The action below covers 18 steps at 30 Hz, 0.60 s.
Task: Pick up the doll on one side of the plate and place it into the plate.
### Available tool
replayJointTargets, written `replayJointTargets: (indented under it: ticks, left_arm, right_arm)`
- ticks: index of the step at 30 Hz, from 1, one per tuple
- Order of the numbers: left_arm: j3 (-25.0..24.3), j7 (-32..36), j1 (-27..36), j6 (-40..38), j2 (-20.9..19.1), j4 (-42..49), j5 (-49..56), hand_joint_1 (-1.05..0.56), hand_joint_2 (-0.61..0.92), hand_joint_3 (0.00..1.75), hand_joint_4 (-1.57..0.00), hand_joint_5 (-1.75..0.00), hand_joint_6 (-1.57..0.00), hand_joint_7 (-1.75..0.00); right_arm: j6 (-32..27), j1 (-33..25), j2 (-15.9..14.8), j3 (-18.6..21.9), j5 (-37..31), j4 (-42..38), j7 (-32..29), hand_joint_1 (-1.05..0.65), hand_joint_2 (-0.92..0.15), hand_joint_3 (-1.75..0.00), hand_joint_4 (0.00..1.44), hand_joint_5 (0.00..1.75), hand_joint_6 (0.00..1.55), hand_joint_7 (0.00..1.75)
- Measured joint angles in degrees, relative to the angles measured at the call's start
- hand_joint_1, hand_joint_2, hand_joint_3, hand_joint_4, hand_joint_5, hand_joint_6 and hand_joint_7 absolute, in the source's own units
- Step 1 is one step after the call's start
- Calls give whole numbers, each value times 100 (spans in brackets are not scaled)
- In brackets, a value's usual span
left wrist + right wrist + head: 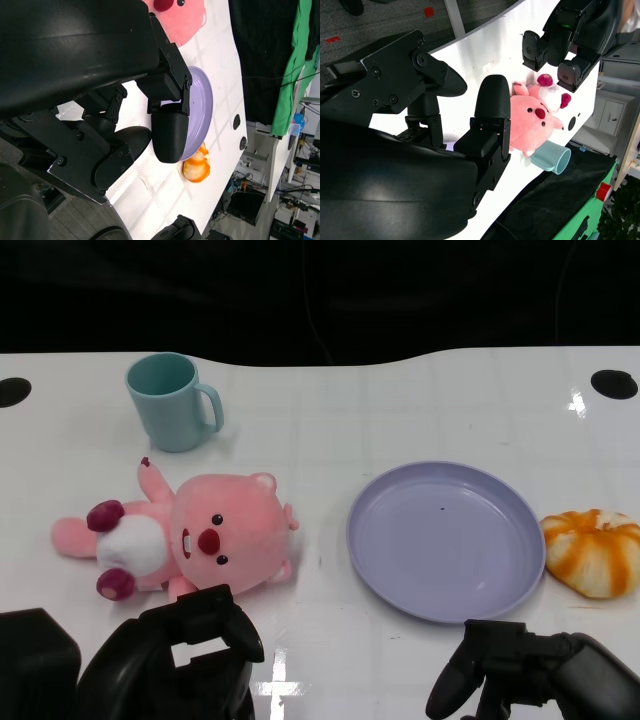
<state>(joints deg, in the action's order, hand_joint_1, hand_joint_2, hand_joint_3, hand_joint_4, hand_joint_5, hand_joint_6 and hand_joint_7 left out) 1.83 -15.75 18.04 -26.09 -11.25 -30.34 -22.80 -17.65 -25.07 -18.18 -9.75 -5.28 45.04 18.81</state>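
A pink plush doll [190,535] lies on its back on the white table, left of the lilac plate [445,538]. The doll also shows in the left wrist view [181,20] and the right wrist view [535,122]. The plate [200,107] holds nothing. My left hand [190,655] hovers just in front of the doll at the table's near edge, fingers nearly closed, holding nothing. In front of the plate, my right hand [530,675] is raised and open, nothing in it.
A teal mug [172,400] stands behind the doll. An orange-and-white striped toy [592,552] lies right of the plate, touching its rim. Black round holes [612,383] mark the table's far corners. The table's back edge meets a dark backdrop.
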Motion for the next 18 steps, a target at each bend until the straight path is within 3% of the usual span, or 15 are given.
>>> replayJointTargets:
  ticks: [18]
  left_arm:
    - [1, -1, 50, -9, 2, -19, 0, -14, 50, 123, -80, -175, -75, -150]
  right_arm:
    - [42, -26, -3, 61, 39, 14, -7, -7, -57, -103, 66, 154, 64, 119]
